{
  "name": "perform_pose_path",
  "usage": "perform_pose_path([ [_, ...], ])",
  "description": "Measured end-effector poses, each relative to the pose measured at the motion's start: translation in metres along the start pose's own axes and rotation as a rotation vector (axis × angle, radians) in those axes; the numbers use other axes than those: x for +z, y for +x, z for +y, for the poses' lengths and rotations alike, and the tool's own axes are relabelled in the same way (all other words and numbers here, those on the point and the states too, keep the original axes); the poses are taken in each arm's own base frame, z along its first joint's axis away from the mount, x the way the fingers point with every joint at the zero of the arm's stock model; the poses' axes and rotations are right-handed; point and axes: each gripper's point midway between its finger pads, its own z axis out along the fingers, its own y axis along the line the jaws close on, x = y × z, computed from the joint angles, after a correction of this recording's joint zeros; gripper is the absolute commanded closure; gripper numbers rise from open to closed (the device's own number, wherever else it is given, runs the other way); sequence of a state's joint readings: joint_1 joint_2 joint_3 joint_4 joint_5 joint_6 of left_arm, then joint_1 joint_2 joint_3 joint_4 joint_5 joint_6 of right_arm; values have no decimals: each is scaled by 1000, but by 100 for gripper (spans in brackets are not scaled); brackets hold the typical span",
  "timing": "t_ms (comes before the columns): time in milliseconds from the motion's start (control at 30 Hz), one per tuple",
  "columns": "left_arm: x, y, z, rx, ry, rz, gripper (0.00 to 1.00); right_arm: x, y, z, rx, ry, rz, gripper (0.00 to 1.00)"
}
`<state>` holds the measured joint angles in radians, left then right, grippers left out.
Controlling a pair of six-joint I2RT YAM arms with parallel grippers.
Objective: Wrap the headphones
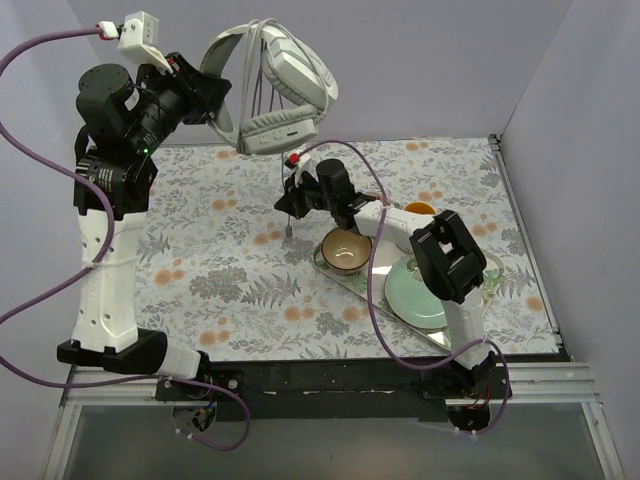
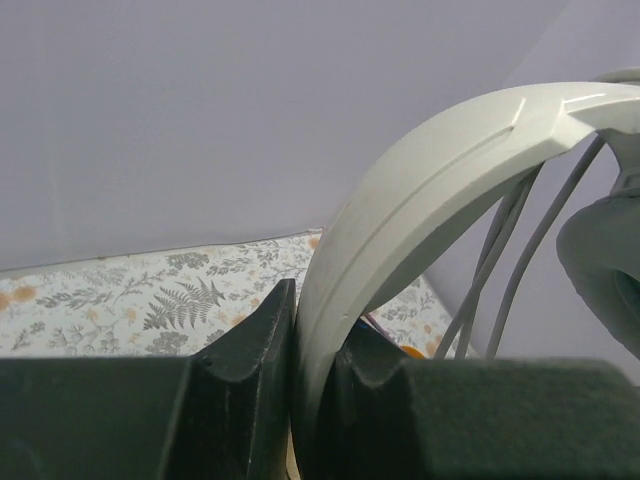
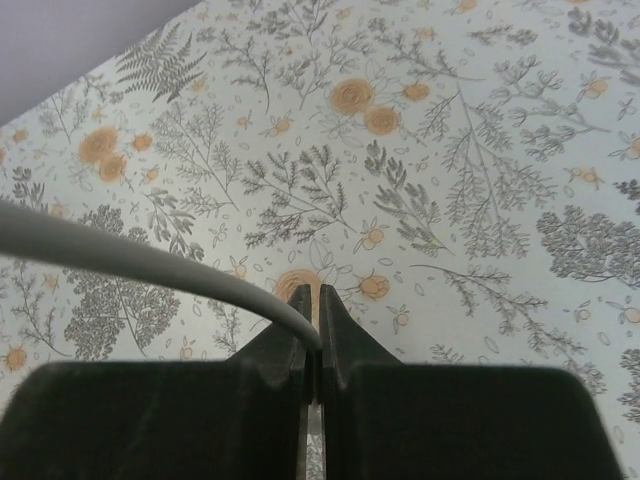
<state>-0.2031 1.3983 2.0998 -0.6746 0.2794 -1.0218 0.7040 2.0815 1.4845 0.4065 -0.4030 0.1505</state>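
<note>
The light grey-white headphones (image 1: 285,85) hang in the air above the far side of the table. My left gripper (image 1: 215,95) is shut on their wide headband (image 2: 430,190), which is pinched between its black fingers (image 2: 255,340). Loops of thin grey cable (image 2: 530,250) hang beside the band. The cable (image 1: 278,170) drops from the earcups to my right gripper (image 1: 290,205), low over the flowered cloth. In the right wrist view the cable (image 3: 120,255) curves in from the left and ends between that gripper's (image 3: 315,300) shut fingers. The cable's tip dangles just below it.
A metal tray (image 1: 360,285) lies under the right arm, holding a brown bowl (image 1: 346,250) and a pale green plate (image 1: 415,290). An orange object (image 1: 419,208) sits behind them. Grey walls close in the back and right. The flowered cloth (image 1: 230,270) covers the table.
</note>
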Motion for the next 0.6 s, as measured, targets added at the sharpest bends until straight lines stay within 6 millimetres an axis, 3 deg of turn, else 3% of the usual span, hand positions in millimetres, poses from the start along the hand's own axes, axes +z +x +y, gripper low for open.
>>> perform_pose_path([
  [133, 22, 0, 40, -96, -97, -19, 100, 8, 18, 19, -76, 3, 99, 99],
  [267, 43, 5, 103, -177, -247, -39, 100, 12, 39, 41, -176, 4, 196, 99],
  [400, 55, 18, 166, -207, -408, -49, 100, 10, 66, 56, -270, 10, 301, 99],
  [500, 57, 33, 209, -184, -541, -57, 100, 6, 76, 68, -332, 13, 350, 99],
  [600, 57, 40, 231, -146, -610, -73, 100, -1, 77, 81, -392, 10, 387, 99],
])
